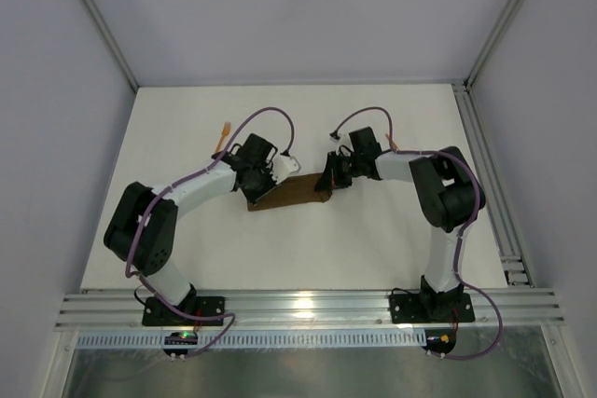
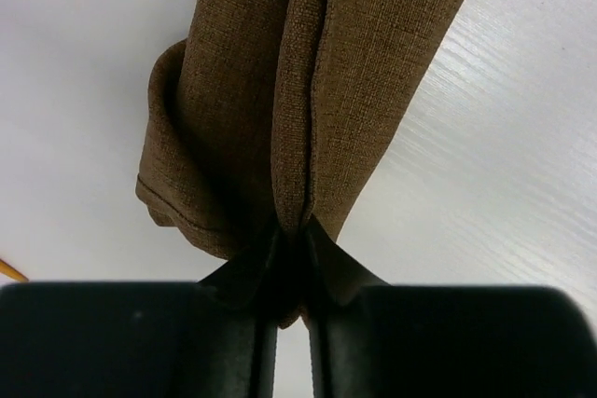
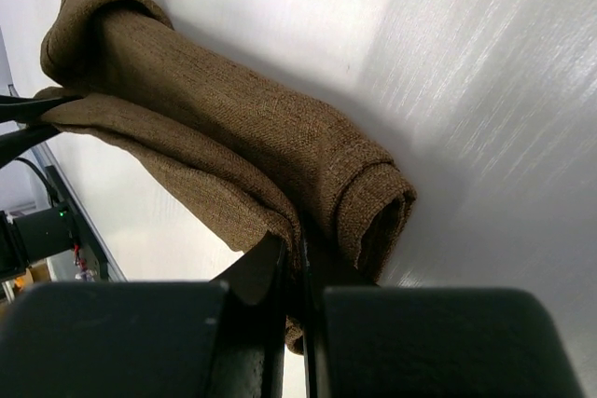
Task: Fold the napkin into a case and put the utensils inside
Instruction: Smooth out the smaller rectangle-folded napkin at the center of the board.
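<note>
Both arms are crowding the middle: the left gripper and right gripper are each pinching an end of the napkin, blocking side approaches to it. The near half of the table is lying open, as is the far strip. The left utensil is sitting beside the left arm's cable, the right utensil is lying tight against the right arm, and the side rail is closing off the right edge.
</note>
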Available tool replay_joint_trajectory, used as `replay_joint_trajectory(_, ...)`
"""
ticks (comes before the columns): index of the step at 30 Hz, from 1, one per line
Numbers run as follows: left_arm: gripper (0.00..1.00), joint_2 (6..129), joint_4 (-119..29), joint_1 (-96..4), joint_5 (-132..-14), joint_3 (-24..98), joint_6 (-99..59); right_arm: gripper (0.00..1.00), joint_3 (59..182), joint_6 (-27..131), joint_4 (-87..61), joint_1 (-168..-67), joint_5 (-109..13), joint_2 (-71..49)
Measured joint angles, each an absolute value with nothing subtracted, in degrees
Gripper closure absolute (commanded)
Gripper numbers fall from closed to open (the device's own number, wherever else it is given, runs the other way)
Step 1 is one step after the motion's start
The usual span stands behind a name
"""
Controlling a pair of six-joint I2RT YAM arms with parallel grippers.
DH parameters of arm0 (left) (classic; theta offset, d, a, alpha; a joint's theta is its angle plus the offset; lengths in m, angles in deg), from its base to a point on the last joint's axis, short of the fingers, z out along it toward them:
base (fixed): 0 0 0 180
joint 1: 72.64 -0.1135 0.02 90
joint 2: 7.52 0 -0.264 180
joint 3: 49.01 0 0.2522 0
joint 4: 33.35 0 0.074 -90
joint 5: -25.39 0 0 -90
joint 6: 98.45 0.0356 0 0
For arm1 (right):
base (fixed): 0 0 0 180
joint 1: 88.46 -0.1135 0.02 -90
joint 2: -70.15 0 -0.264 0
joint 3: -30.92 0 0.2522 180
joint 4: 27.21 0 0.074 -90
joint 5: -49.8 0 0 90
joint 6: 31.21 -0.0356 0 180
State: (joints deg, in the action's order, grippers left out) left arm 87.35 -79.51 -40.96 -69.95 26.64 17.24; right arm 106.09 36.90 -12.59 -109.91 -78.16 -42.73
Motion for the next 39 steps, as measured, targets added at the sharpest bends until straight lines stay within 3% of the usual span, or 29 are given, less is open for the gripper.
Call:
replay_joint_trajectory(1,0.94,87.35,-79.03,-40.96,-69.75,26.38,17.2,0.91,106.09,37.08,-12.61,-109.91,-78.2,-42.73)
replay_joint_trajectory(2,1.0,87.35,-78.77,-40.96,-69.69,26.12,17.04,0.78,106.09,37.25,-12.61,-109.91,-78.29,-42.73)
replay_joint_trajectory(5,1.0,87.35,-78.37,-40.96,-69.73,25.53,17.2,0.56,106.18,37.28,-12.98,-109.87,-79.64,-42.55)
replay_joint_trajectory(15,1.0,87.35,-77.96,-40.96,-70.28,25.24,17.31,0.28,105.15,44.97,-7.49,-109.63,-73.5,-32.74)
replay_joint_trajectory(22,1.0,87.35,-78.2,-40.98,-71.33,25.27,17.31,0.28,106.46,52.55,-4.48,-109.43,-71.34,-26.88)
replay_joint_trajectory(29,0.98,87.35,-77.98,-42.69,-74.17,25.27,17.24,0.21,95.6,59.05,-24.57,-111.79,-83.16,-18.03)
replay_joint_trajectory(34,0.98,87.33,-77.96,-44.41,-76.44,25.37,16.85,0.23,96.74,59.24,-39.27,-114.76,-90.68,-25.39)
replay_joint_trajectory(39,0.98,87.11,-78.0,-45.07,-78.17,25.37,16.02,0.23,97.09,60.29,-43.3,-118.81,-91.19,-33.06)
